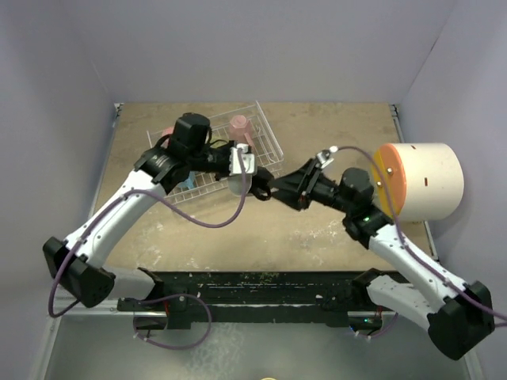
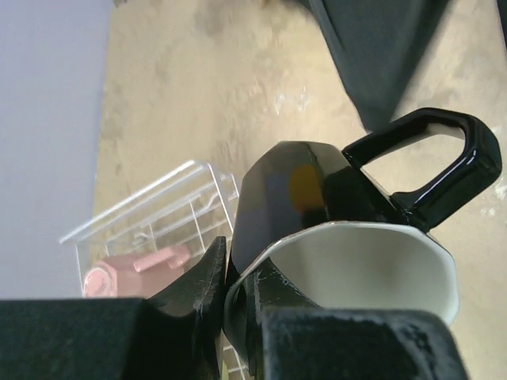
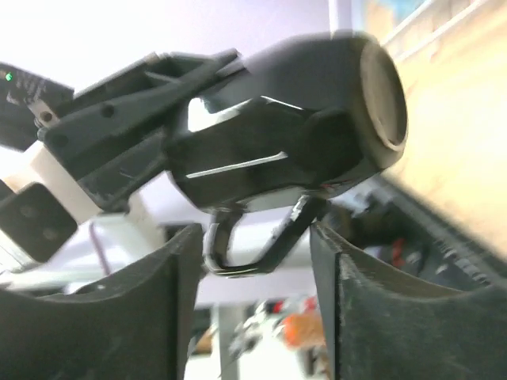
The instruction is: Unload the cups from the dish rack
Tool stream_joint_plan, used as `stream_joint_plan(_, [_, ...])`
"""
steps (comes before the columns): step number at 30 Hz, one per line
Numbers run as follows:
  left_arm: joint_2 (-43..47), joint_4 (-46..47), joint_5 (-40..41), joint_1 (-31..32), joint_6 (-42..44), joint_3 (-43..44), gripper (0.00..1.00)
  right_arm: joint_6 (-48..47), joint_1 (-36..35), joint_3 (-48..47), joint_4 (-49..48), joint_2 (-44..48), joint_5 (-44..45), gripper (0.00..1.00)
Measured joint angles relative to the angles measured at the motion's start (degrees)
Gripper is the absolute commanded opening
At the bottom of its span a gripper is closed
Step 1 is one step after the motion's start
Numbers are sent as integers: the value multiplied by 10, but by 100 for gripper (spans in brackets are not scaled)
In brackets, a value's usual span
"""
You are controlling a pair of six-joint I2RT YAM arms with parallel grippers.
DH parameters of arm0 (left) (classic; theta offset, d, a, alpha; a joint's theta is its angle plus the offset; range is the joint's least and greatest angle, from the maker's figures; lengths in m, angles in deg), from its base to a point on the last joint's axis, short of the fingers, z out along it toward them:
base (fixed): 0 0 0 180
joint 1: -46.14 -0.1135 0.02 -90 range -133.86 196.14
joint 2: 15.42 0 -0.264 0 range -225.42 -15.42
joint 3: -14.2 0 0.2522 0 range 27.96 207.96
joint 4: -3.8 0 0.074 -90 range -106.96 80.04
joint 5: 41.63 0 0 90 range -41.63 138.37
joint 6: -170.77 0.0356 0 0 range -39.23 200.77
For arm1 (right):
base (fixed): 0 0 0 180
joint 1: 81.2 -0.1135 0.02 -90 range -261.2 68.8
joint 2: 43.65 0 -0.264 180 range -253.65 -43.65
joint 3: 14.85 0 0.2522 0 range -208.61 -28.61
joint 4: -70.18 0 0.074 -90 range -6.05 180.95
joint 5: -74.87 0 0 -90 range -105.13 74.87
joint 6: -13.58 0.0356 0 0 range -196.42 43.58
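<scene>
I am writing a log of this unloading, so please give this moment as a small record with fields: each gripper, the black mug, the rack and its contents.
left gripper: shut on the rim of the black mug
right gripper: open, one finger on each side of the mug's handle
black mug: roughly upright but tilted, held off the table, between the two arms
dish rack: far left part of the table
in the rack: pink mug; coral-red mug at its left end
other: cream cylinder at the right edge
</scene>
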Motion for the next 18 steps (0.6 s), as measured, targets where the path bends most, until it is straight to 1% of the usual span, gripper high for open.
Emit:
stream_joint_plan(1, [-5,3,11,1,-8,7,0,-60,23,-33,87,17,5,65])
stream_joint_plan(3, [-55,-12,36,7,-18,27,0,-164,59,-112,230,26,47,66])
stream_joint_plan(5, [-95,-42,64,13,-30,53,0,-266,86,-217,367,18,121,67])
stream_joint_plan(7, [-143,-73,95,28,-40,92,0,-341,93,-296,467,18,202,68])
stream_joint_plan(10, [-237,-122,134,64,-61,181,0,-407,93,-355,580,45,306,68])
stream_joint_plan(13, [-329,-160,161,101,-75,276,0,-431,92,-414,680,63,404,70])
stream_joint_plan(16, [-411,-184,183,134,-80,360,0,-437,92,-464,744,75,491,71])
stream_joint_plan(18, [-454,-192,195,150,-80,396,0,-438,92,-484,779,81,537,71])
